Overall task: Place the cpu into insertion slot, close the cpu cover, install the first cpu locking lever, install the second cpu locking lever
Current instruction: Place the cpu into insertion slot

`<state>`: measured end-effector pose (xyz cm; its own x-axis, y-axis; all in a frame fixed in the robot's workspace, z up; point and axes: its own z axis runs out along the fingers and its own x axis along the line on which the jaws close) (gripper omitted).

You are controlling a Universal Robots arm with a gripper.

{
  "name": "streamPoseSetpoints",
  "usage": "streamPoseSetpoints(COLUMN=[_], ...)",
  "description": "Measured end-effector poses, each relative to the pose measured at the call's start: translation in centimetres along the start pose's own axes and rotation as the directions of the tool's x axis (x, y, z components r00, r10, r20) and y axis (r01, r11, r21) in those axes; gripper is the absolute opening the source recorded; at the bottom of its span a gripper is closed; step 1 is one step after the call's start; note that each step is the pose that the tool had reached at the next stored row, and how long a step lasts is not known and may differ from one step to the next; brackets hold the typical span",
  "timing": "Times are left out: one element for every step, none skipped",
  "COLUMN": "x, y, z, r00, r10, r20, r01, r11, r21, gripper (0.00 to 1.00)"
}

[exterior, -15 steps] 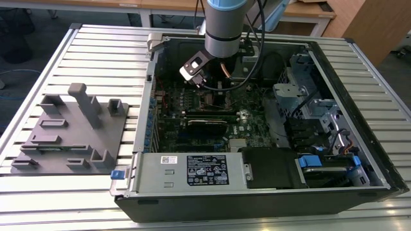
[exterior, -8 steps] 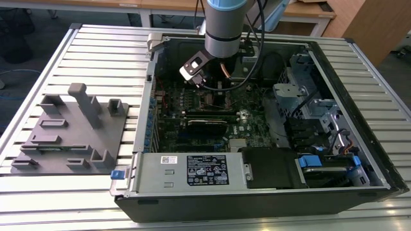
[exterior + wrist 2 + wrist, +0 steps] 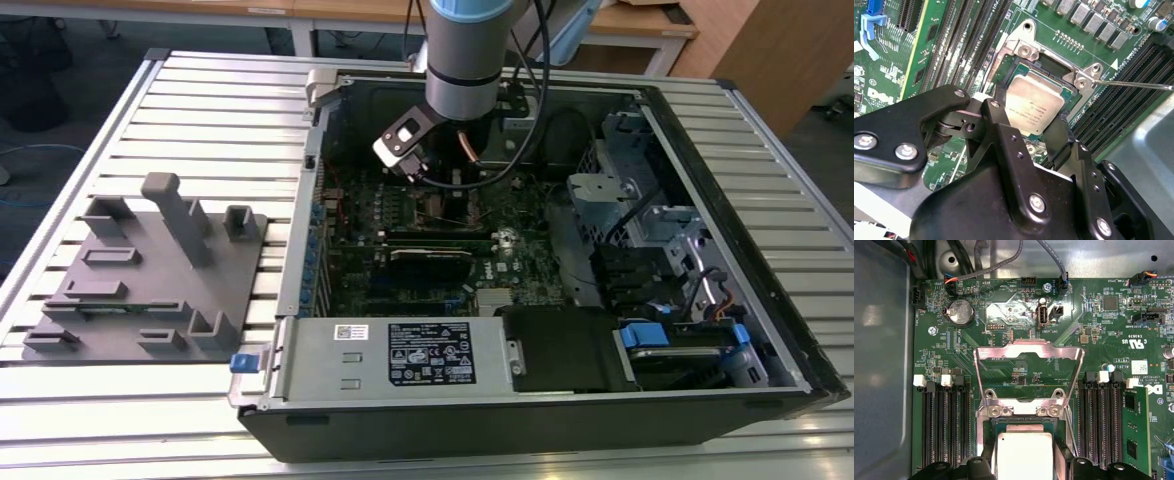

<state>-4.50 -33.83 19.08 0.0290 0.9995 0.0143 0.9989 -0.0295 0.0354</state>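
Tally from my station, exterior view first:
- one arm [image 3: 461, 60]
- one open computer case [image 3: 747, 300] on one slatted counter [image 3: 200, 110]
- one grey fixture block [image 3: 147, 290] on the exterior view's left

On the board I count:
- one cpu [image 3: 1024, 455]
- one insertion slot [image 3: 1051, 64]
- one cpu cover [image 3: 1029, 349], with two silver screws [image 3: 995, 411] at its hinge
- one coin cell [image 3: 960, 311]
- two banks of memory slots [image 3: 946, 425], one either side of the insertion slot
- four white clips [image 3: 919, 380]

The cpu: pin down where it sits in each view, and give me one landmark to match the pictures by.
Second wrist view: the cpu lies beside a silvery two-screw bracket.
First wrist view: it lies beside that bracket, between the memory slot banks.
Exterior view: too small to tell; its spot is on the motherboard under the arm.
Shared landmark: the bracket, in both wrist views.
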Motion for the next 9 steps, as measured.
streamPoseSetpoints(x=[0.0,0.0,0.01,0.01,0.01,0.0,0.0,0.0,0.0], y=[0.0,0.0,0.01,0.0,0.0,0.0,0.0,0.0,0.0], z=[0.0,0.01,0.03,0.03,0.02,0.01,0.0,0.0,-0.01], r00=[1.0,1.0,1.0,1.0,1.0,1.0,1.0,1.0,1.0], r10=[0.0,0.0,0.0,0.0,0.0,0.0,0.0,0.0,0.0], r20=[0.0,-0.0003,-0.0008,-0.0008,-0.0006,-0.0002,0.0,0.0001,0.0001], r01=[0.0,0.0,0.0,0.0,0.0,0.0,0.0,0.0,0.0], r11=[1.0,1.0,1.0,1.0,1.0,1.0,1.0,1.0,1.0], r21=[0.0,-0.0001,-0.0005,-0.0005,-0.0004,-0.0001,0.0,0.0,0.0], gripper=[0.54,0.54,0.55,0.55,0.61,0.61,0.61,0.61,0.61])
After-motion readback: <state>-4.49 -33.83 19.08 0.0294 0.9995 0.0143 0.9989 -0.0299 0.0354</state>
